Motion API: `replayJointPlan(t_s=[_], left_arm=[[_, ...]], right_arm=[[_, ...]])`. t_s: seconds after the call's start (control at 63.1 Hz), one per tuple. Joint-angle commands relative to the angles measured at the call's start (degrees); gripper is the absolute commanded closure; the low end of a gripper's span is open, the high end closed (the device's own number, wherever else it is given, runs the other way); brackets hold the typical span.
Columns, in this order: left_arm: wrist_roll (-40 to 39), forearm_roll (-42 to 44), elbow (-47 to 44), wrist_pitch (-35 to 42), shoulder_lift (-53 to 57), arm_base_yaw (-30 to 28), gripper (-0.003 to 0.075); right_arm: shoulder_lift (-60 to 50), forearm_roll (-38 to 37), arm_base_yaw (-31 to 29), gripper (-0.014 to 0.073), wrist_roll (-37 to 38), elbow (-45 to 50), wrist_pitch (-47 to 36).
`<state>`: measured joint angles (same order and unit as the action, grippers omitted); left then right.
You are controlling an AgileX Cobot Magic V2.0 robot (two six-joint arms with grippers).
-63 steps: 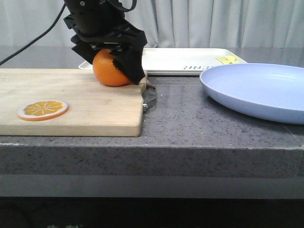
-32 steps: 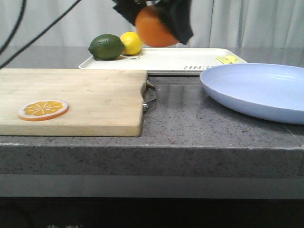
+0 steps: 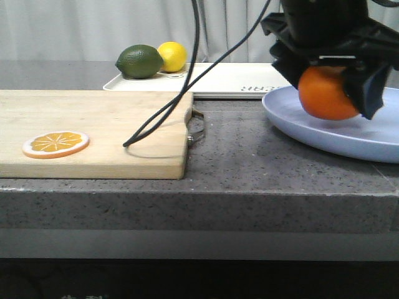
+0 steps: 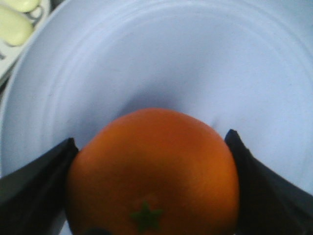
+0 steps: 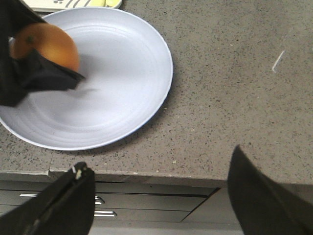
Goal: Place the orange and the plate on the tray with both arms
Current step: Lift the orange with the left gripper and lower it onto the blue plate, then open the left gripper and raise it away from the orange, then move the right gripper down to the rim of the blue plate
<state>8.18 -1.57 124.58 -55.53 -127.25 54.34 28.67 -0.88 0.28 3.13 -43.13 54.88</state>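
Observation:
My left gripper (image 3: 333, 78) is shut on the orange (image 3: 326, 93) and holds it just above the lavender-blue plate (image 3: 293, 115) at the right of the counter. In the left wrist view the orange (image 4: 154, 171) fills the space between both black fingers (image 4: 39, 186), stem dimple up, with the plate (image 4: 171, 58) below. The off-white tray (image 3: 237, 81) lies behind the plate. In the right wrist view my right gripper (image 5: 161, 196) is open and empty over the counter's front edge, near the plate (image 5: 112, 88); the orange (image 5: 46, 46) shows there too.
A wooden cutting board (image 3: 106, 128) with an orange slice (image 3: 56, 144) lies at the left. A dark green fruit (image 3: 139, 61) and a yellow lemon (image 3: 173, 56) sit on the tray's left end. A black cable (image 3: 181, 93) hangs over the board.
My left gripper lifted the orange off the cutting board, carried it to the right past the tray, and now holds it low over the plate.

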Motion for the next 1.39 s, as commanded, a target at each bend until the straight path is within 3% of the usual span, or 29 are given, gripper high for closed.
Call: replayJointPlan(t_s=[0.0,0.079,0.158,0.396,0.761,0.935,1.204,1.379], left_arm=[[-0.44,-0.58,3.65,3.71,2.40,1.01,0.0195],[-0.44,-0.58,4.19,4.06,1.96,1.39,0.0106],[-0.44,-0.58,4.62,4.18,1.96,1.49,0.0072],[-6.05,-1.04,7.76,0.84,3.85,1.12,0.0091],[-9.31,1.57,5.13,-3.41,19.05,0.50,0.0150],[-9.31,3.04,-5.83,-1.28,29.45,0.50,0.0174],[-10.83,4.54,-31.72,8.91,48.70,0.06,0.0174],[-11.60,4.92,-46.28,11.30,60.58,0.06,0.0174]], right_arm=[[0.75,-0.06,0.02,0.0023,-0.55,-2.01,-3.96],[0.75,-0.06,0.02,0.0023,-0.55,-2.01,-3.96],[0.75,-0.06,0.02,0.0023,-0.55,-2.01,-3.96],[0.75,-0.06,0.02,0.0023,-0.55,-2.01,-3.96],[0.75,-0.06,0.02,0.0023,-0.55,-2.01,-5.16],[0.75,-0.06,0.02,0.0023,-0.55,-2.01,-7.01],[0.75,0.19,0.02,0.0023,-0.55,-2.01,-7.97],[0.75,0.88,0.02,0.0023,-0.55,-2.01,-7.78]])
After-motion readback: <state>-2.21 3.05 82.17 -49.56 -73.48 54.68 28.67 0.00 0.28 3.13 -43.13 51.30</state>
